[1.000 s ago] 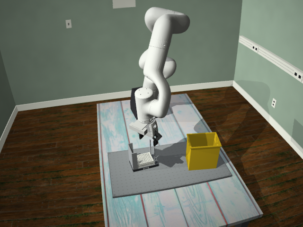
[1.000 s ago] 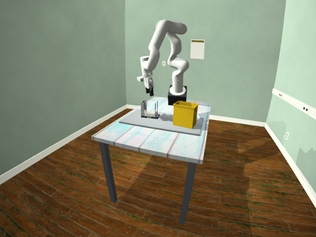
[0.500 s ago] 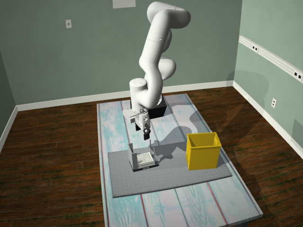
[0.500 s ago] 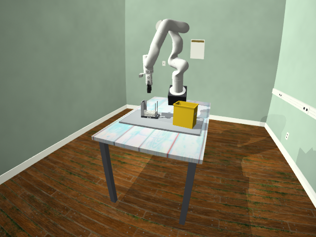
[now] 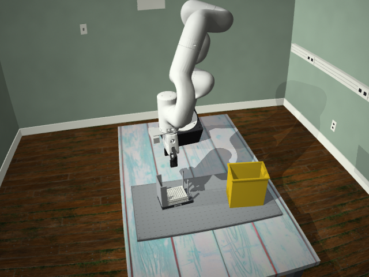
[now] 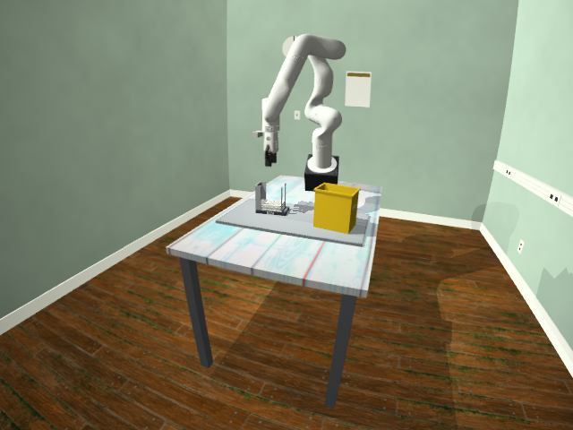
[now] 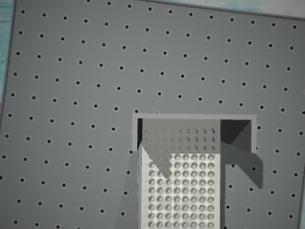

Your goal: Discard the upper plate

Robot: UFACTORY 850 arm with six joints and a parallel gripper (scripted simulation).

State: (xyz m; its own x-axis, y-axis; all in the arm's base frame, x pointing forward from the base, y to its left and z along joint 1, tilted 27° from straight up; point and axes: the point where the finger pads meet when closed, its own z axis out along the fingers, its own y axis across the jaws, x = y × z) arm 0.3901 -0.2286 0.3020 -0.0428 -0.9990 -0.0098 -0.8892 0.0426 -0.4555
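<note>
The stack rack K1 (image 5: 174, 192) stands on the grey perforated mat (image 5: 202, 208), with a grey left wall and thin posts. The white upper 96-well plate (image 5: 176, 193) lies on top in the rack; the lower plate is hidden under it. The rack also shows in the exterior view (image 6: 271, 200). In the wrist view the upper plate (image 7: 181, 188) fills the lower middle, partly shaded. My gripper (image 5: 173, 159) hangs open and empty well above and behind the rack, also seen in the exterior view (image 6: 269, 157). The yellow plastics bin W1 (image 5: 247, 183) stands upright to the right of the rack.
The arm's black base (image 5: 190, 132) sits at the back of the table. The bin also shows in the exterior view (image 6: 336, 206), near the mat's right end. The table edges lie close to the mat's left and right sides.
</note>
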